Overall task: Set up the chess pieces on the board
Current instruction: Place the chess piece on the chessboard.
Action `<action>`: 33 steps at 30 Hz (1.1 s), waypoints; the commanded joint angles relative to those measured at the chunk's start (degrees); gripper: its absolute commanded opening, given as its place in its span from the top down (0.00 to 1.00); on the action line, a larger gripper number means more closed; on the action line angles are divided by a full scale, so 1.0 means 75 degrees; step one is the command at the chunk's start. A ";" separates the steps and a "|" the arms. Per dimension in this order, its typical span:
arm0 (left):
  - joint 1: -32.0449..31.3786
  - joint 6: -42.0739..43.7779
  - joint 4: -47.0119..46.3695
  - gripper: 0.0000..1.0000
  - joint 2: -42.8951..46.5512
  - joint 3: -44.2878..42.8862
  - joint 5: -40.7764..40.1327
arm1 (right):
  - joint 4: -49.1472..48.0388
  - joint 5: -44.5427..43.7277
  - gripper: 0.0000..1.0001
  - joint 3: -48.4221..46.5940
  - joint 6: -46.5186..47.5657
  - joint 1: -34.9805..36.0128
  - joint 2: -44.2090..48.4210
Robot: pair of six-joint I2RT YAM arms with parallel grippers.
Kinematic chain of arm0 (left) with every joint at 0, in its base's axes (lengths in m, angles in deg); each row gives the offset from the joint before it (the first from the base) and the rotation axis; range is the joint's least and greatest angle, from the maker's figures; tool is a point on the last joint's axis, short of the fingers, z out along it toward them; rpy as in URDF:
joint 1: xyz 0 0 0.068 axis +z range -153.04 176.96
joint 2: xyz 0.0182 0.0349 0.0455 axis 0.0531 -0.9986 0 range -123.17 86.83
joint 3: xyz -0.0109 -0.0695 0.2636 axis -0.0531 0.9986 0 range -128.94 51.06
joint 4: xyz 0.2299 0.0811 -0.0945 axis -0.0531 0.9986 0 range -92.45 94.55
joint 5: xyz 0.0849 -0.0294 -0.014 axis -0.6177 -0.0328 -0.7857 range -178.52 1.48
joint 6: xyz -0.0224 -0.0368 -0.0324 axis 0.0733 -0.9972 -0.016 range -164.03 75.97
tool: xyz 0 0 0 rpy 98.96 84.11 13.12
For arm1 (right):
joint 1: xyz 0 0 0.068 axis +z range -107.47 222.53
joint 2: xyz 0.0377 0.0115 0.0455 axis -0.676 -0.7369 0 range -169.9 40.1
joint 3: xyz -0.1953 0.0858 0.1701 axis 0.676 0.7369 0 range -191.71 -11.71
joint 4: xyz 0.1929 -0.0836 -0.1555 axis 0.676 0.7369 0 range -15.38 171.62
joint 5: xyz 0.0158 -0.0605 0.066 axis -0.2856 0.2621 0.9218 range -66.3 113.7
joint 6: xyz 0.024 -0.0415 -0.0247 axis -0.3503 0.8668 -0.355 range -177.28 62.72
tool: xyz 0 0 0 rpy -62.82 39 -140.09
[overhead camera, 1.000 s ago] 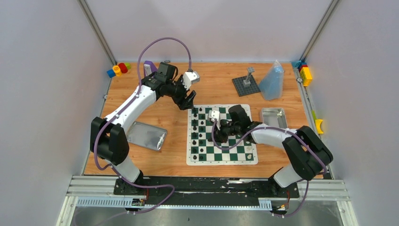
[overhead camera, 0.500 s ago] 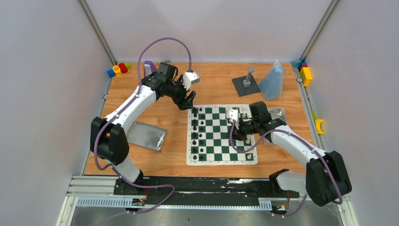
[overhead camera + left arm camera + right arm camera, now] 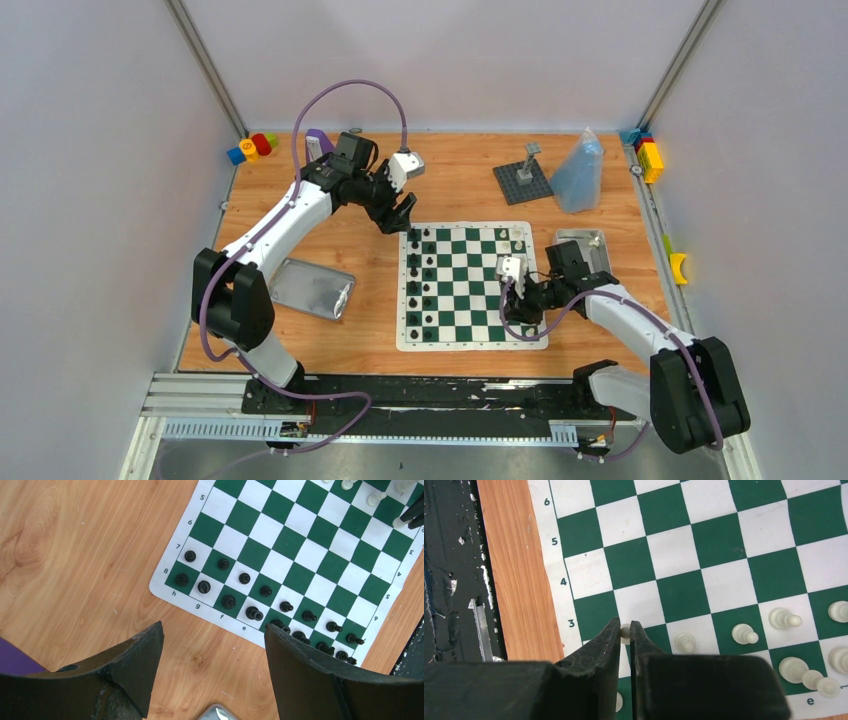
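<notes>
Wooden counter [image 3: 460,170] under me, with the board [image 3: 470,290] at its centre. Black pieces [image 3: 420,285] fill both ranks along the board's 9 o'clock edge, so that side looks finished. White pieces [image 3: 744,632] are only partly out along the 3 o'clock edge, with gaps toward 5 o'clock. My right gripper [image 3: 625,624] is pinched narrow on a white pawn [image 3: 625,631], low over that corner. My left gripper [image 3: 214,630] hangs wide and empty off the 11 o'clock corner. I judge we're past halfway.

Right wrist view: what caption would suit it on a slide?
Right gripper shut on a white chess piece near the board edge, in line with a row of white pawns.
</notes>
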 commanded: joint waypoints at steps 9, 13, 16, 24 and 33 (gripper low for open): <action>0.0061 0.0106 -0.0023 0.19 -0.0006 -0.0196 0.0109 | 0.0103 -0.0285 1.00 -0.0067 0.0100 -0.0238 0.0315; 0.0060 0.0078 -0.0002 0.18 -0.0044 -0.0253 0.0144 | 0.0151 -0.0455 1.00 -0.0109 0.0101 -0.0234 0.0275; 0.0061 0.0076 0.0033 0.19 -0.0088 -0.0315 0.0162 | 0.0151 -0.0567 0.99 -0.0127 0.0087 -0.0240 0.0262; 0.0058 0.0063 0.0061 0.19 -0.0136 -0.0370 0.0166 | 0.0104 -0.0620 0.94 -0.0151 0.0101 -0.0231 0.0192; 0.0058 0.0074 0.0064 0.19 -0.0149 -0.0376 0.0149 | 0.0094 -0.0658 0.89 -0.0208 0.0025 -0.0240 0.0074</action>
